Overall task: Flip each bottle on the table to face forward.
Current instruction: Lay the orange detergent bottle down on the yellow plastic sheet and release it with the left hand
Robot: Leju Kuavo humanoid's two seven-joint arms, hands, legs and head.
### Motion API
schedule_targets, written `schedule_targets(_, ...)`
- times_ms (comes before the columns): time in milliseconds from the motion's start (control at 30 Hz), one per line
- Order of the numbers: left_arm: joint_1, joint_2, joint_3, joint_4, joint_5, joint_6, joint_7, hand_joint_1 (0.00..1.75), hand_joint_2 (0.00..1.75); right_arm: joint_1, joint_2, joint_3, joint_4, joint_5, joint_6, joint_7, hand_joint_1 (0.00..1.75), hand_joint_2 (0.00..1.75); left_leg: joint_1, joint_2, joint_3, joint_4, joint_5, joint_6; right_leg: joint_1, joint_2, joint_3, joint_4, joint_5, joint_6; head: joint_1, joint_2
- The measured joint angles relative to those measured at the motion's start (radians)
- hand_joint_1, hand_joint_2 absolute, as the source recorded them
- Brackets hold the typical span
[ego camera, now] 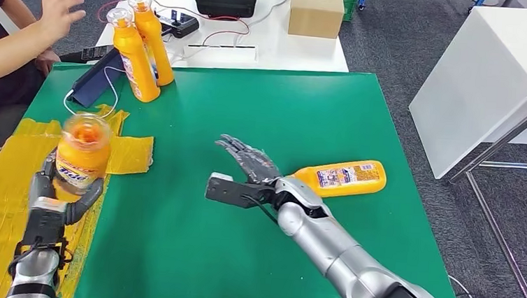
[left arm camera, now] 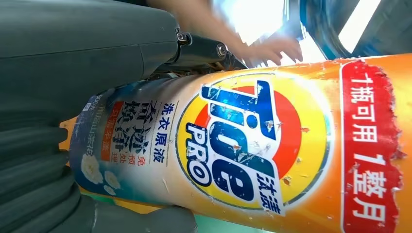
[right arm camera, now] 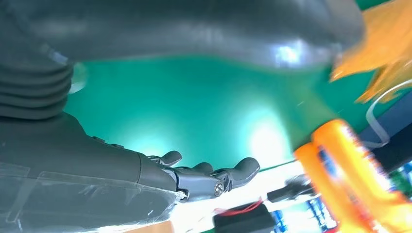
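My left hand [ego camera: 58, 194] grips an upright orange Tide bottle [ego camera: 82, 156] over the yellow taped patch at the table's left edge; its label [left arm camera: 252, 145] faces the left wrist camera. A second orange bottle [ego camera: 341, 178] lies on its side on the green mat, back label up, just right of my right wrist. My right hand [ego camera: 249, 167] hovers above the mat with fingers spread and nothing in it; its fingers [right arm camera: 214, 177] show in the right wrist view. Two more orange bottles [ego camera: 142, 46] stand upright at the mat's far left corner, also seen blurred as bottles [right arm camera: 354, 179].
A person's raised hand [ego camera: 60, 5] and forearm reach in at the far left. A dark blue tablet [ego camera: 97, 78] with a white cable leans by the standing bottles. Behind the mat a white table [ego camera: 268, 47] carries a black case, a cardboard box [ego camera: 316, 10] and wires.
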Motion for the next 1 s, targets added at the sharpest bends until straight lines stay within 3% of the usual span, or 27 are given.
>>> schedule_targets(33, 0.006, 0.012, 0.011, 0.015, -0.126, 0.101, 0.033, 1.75, 1.75, 0.010, -0.029, -0.021, -0.033, 0.004, 0.011, 0.001, 0.00, 0.00, 0.000, 0.000, 0.000, 0.000, 0.000, 0.000, 0.000, 0.000, 0.000, 0.000, 0.000, 0.000, 0.000, 0.000)
schedule_targets(100, 0.023, 0.034, 0.027, 0.043, -0.309, 0.233, 0.094, 1.75, 1.75, 0.023, -0.085, -0.059, -0.094, 0.005, 0.032, 0.004, 0.00, 0.87, 0.000, -0.001, -0.001, 0.000, 0.000, 0.000, 0.000, -0.001, 0.000, 0.000, 0.000, 0.000, 0.000, 0.000)
schedule_targets(167, 0.035, 0.053, 0.037, 0.073, -0.452, 0.287, 0.169, 1.75, 1.75, 0.029, -0.139, -0.092, -0.151, 0.005, 0.050, 0.016, 0.00, 1.75, 0.000, -0.001, -0.001, 0.000, 0.000, 0.000, 0.000, -0.001, 0.000, 0.000, 0.000, 0.000, 0.000, 0.000)
schedule_targets(300, 0.041, 0.088, 0.047, 0.144, -0.652, 0.310, 0.285, 1.75, 1.75, 0.020, -0.233, -0.142, -0.235, 0.003, 0.101, 0.045, 0.00, 1.75, -0.001, -0.002, -0.001, 0.000, 0.000, 0.000, -0.001, -0.001, 0.000, 0.000, 0.000, 0.000, 0.000, 0.000)
schedule_targets(433, 0.025, 0.123, 0.040, 0.241, -0.713, 0.293, 0.321, 1.75, 1.75, -0.013, -0.318, -0.162, -0.272, -0.027, 0.204, 0.056, 0.00, 1.75, -0.002, -0.002, -0.001, 0.001, 0.000, 0.000, -0.001, -0.001, 0.000, 0.000, 0.000, 0.000, 0.000, 0.000)
schedule_targets(533, -0.008, 0.154, 0.012, 0.328, -0.744, 0.270, 0.332, 1.75, 1.75, -0.077, -0.414, -0.162, -0.281, -0.088, 0.344, 0.058, 0.00, 1.75, -0.002, -0.007, -0.001, 0.001, 0.001, 0.002, -0.002, -0.007, 0.002, 0.000, 0.000, 0.000, 0.000, 0.000)
schedule_targets(633, -0.041, 0.178, -0.012, 0.387, -0.751, 0.265, 0.333, 1.75, 1.75, -0.135, -0.495, -0.159, -0.281, -0.122, 0.408, 0.059, 0.00, 1.75, -0.003, -0.010, 0.001, 0.000, 0.002, 0.003, -0.003, -0.012, 0.005, 0.000, 0.000, 0.000, 0.000, 0.000)
schedule_targets(667, -0.049, 0.184, -0.017, 0.401, -0.752, 0.265, 0.333, 1.31, 1.75, -0.147, -0.513, -0.158, -0.282, -0.127, 0.415, 0.060, 0.00, 1.75, -0.003, -0.010, 0.002, 0.000, 0.002, 0.003, -0.003, -0.012, 0.006, 0.000, 0.000, 0.000, 0.000, 0.000)
schedule_targets(767, -0.074, 0.199, -0.036, 0.435, -0.738, 0.244, 0.322, 0.00, 0.44, -0.170, -0.564, -0.144, -0.291, -0.177, 0.465, 0.079, 0.00, 1.75, -0.003, -0.011, 0.004, 0.000, 0.002, 0.004, -0.003, -0.012, 0.007, 0.000, 0.000, 0.000, 0.000, 0.000)
schedule_targets(800, -0.082, 0.204, -0.044, 0.446, -0.725, 0.233, 0.310, 0.00, 0.00, -0.180, -0.586, -0.133, -0.296, -0.208, 0.491, 0.088, 0.00, 1.75, -0.003, -0.012, 0.004, 0.000, 0.003, 0.004, -0.003, -0.013, 0.007, 0.000, 0.000, 0.000, -0.001, 0.000)
schedule_targets(1000, -0.113, 0.225, -0.091, 0.489, -0.529, 0.160, 0.165, 0.00, 0.00, -0.248, -0.741, -0.027, -0.317, -0.322, 0.556, 0.102, 0.00, 1.75, -0.003, -0.020, 0.004, 0.000, 0.007, 0.004, -0.003, -0.019, 0.011, 0.000, 0.000, 0.001, -0.001, 0.000)
